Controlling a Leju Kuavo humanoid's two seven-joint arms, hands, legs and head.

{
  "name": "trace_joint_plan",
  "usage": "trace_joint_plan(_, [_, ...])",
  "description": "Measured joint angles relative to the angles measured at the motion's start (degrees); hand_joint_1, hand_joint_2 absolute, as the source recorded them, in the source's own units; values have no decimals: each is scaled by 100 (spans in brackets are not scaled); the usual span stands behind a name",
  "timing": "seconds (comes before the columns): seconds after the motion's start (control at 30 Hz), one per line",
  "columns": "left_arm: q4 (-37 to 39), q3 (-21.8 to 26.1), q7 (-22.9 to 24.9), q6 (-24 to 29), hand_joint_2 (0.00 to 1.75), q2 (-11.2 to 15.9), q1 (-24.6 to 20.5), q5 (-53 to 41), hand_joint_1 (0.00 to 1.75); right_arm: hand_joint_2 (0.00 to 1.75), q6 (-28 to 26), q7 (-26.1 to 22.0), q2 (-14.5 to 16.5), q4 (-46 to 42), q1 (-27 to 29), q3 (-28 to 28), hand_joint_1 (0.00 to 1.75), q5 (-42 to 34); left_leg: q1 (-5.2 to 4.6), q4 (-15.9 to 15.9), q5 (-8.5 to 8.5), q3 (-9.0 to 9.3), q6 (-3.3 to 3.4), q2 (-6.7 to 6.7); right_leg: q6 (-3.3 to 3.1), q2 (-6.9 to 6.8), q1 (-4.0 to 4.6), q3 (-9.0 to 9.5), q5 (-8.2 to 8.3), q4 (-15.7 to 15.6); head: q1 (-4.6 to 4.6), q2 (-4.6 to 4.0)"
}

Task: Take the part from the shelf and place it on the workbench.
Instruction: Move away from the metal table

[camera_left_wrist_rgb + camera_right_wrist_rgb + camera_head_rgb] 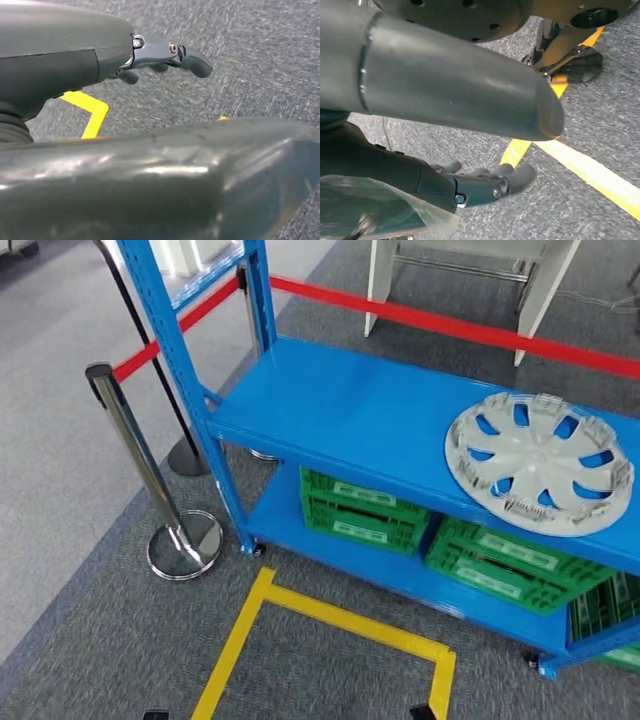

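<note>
Grey hubcap-like part point(539, 462) lying flat on the top deck of the blue shelf point(355, 410), toward its right end, untouched. Green crates point(362, 510) tucked on the lower deck, more of them under the part. Yellow floor tape point(324, 615) marking a box on the grey carpet just in front. Chrome stanchion point(147, 475) off to the left, red barrier belt point(453, 328) running behind the shelf. Left hand point(166, 55) hanging over the carpet, fingers loosely extended, holding nothing. Right hand point(486, 182) likewise low over carpet beside yellow tape, fingers slightly curled and apart, nothing in its grasp.
</note>
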Motion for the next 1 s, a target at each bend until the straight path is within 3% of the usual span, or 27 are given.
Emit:
trace_joint_plan(0.1, [0,-1,14,0,0,-4,22,1,0,0,-2,7,-2,-1,-10,-1,0,-45,22,-145,70,135,120,-3,101,-7,7,57,-10,95,25,0])
trace_joint_plan(0.13, [0,-1,14,0,0,-8,13,1,0,0,-3,7,-3,-1,-21,-1,0,-61,36,-176,72,189,148,-2,124,-5,5,-20,-52,239,42,0])
trace_joint_plan(0.23, [0,-2,13,-1,0,-18,-19,-5,0,0,-4,5,-5,-1,-56,-4,0,-103,36,-201,26,253,195,-2,185,-2,-4,-636,-405,1149,90,0])
trace_joint_plan(0.27, [0,-2,14,-1,0,-21,-17,-10,0,0,-3,7,-5,-1,-49,-6,0,-116,31,-200,0,272,200,0,200,-3,-6,-834,-484,1364,102,0])
trace_joint_plan(0.3, [0,-3,19,-1,0,-22,-13,-16,0,0,-3,8,-5,-1,-35,-10,0,-129,26,-200,-27,301,203,6,204,-4,-6,-950,-449,1406,112,0])
trace_joint_plan(0.33, [0,-5,25,-1,0,-23,-9,-27,0,0,-2,9,-7,-1,-21,-17,0,-144,23,-199,-56,340,202,16,195,-11,-4,-967,-277,1251,120,0])
trace_joint_plan(0.37, [0,-9,34,-1,0,-25,-6,-40,0,0,-1,9,-9,-1,-14,-27,0,-159,21,-200,-88,390,197,35,173,-42,0,-896,2,923,131,0])
trace_joint_plan(0.4, [1,-16,45,0,0,-26,-3,-58,0,0,4,7,-11,-1,-18,-39,0,-175,20,-203,-121,438,185,64,142,-125,17,-802,234,587,135,0])
trace_joint_plan(0.43, [1,-25,54,2,0,-27,-2,-78,0,0,11,5,-13,-1,-34,-49,0,-189,12,-202,-153,479,162,100,106,-219,40,-729,352,303,142,0])
trace_joint_plan(0.5, [2,-47,71,5,0,-28,3,-101,0,0,27,1,-15,-1,-70,-59,0,-204,-7,-193,-208,532,94,203,24,-334,80,-680,409,83,139,1])
trace_joint_plan(0.57, [3,-62,83,7,0,-29,-1,-106,0,0,34,-2,-14,-1,-66,-67,0,-207,-16,-158,-237,574,28,274,-51,-250,67,-651,474,52,138,2])
trace_joint_plan(0.63, [4,-70,91,9,0,-31,-15,-108,0,0,35,-2,-14,-1,-48,-82,0,-209,1,15,-364,543,-37,209,-105,-148,26,-583,516,24,130,2])
trace_joint_plan(0.77, [4,-81,119,13,0,-26,-22,-111,0,0,42,-3,-14,-1,-61,-98,0,-208,71,1177,-958,-23,-155,86,-138,68,-1,-546,529,9,113,1])
trace_joint_plan(0.8, [4,-84,123,14,0,-24,-17,-111,0,0,44,-3,-14,-1,-55,-102,0,-209,84,1298,-955,-114,-167,84,-138,129,-2,-542,527,9,115,0])
trace_joint_plan(0.83, [4,-86,126,15,0,-23,-14,-112,0,0,45,-3,-14,-1,-49,-104,0,-209,94,1219,-837,-117,-172,78,-136,195,-4,-534,524,9,115,0])
trace_joint_plan(0.87, [4,-88,129,15,0,-22,-13,-113,0,0,46,-3,-14,-1,-45,-107,0,-209,102,941,-618,-31,-170,53,-131,264,-8,-522,520,9,116,1])
trace_joint_plan(0.93, [4,-92,132,15,0,-18,-17,-116,0,0,50,-3,-13,-1,-45,-109,0,-208,122,210,-211,218,-147,-179,-103,392,-19,-514,519,10,113,1])
trace_joint_plan(1.0, [4,-96,139,15,0,-15,-18,-127,0,0,60,-1,-13,-1,-56,-111,0,-205,119,-173,-115,324,-97,-414,-33,511,-40,-563,531,13,107,1])
